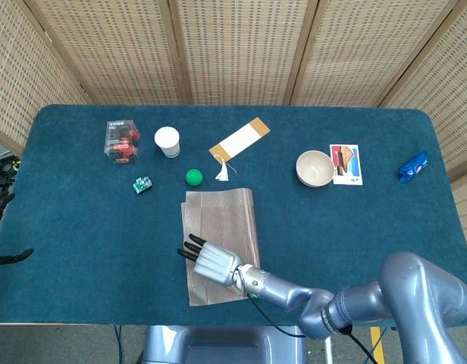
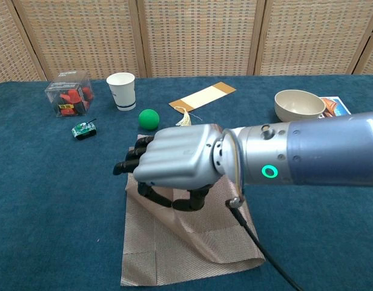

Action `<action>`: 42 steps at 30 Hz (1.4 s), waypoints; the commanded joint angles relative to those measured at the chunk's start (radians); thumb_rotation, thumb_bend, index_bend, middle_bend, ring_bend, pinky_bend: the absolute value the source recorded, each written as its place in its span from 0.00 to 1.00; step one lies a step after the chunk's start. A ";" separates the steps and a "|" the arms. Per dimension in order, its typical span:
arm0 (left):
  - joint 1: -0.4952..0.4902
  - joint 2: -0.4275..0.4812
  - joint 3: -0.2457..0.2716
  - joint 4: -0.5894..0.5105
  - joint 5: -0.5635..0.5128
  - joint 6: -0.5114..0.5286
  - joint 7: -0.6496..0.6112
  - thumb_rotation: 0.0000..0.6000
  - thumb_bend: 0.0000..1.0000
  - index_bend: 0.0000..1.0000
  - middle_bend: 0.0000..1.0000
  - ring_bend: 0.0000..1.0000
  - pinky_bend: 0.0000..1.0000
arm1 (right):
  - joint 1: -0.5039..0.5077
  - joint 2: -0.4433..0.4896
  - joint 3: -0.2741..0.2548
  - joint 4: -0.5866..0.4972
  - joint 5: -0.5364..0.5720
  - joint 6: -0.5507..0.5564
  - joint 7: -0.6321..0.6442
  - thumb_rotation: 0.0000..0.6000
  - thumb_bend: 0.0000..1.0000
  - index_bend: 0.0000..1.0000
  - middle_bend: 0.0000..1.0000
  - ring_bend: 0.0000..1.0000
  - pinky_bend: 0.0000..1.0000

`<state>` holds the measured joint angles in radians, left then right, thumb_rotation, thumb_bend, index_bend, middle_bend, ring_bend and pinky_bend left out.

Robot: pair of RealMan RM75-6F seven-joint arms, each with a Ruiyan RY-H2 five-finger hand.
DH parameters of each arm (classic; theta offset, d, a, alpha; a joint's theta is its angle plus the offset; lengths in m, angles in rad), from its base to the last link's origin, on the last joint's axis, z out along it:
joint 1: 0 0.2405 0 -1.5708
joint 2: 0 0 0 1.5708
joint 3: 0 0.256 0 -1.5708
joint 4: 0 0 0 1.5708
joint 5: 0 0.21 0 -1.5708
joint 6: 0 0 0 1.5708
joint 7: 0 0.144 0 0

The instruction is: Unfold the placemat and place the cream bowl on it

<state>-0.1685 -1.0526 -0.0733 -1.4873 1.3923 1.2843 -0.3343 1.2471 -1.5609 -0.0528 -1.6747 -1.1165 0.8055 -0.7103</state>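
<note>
The woven tan placemat (image 1: 222,220) lies folded in the middle of the blue table, near the front edge. My right hand (image 1: 212,260) is over its left half, fingers curled. In the chest view the right hand (image 2: 174,163) hangs above the placemat (image 2: 186,242), and its fingers and thumb pinch the mat's left edge, which rises toward them. The cream bowl (image 1: 314,167) stands upright at the back right, far from the hand, and shows in the chest view as the bowl (image 2: 298,107) next to a picture card. My left hand is visible at the far left edge of the head view.
Behind the mat lie a green ball (image 1: 193,177), a white paper cup (image 1: 167,141), a clear box (image 1: 121,140) with red pieces, a small green toy (image 1: 143,184) and a tasselled bookmark (image 1: 239,139). A picture card (image 1: 346,164) and a blue packet (image 1: 413,166) sit right.
</note>
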 commanded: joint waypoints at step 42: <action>0.051 0.023 0.030 -0.088 0.098 0.142 0.061 1.00 0.00 0.00 0.00 0.00 0.00 | -0.610 0.588 -0.210 -0.138 -0.362 0.391 0.238 1.00 0.67 0.53 0.00 0.00 0.00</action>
<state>-0.1178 -1.0296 -0.0429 -1.5757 1.4901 1.4260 -0.2734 0.6520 -0.9637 -0.2750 -1.8335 -1.4967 1.2022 -0.4871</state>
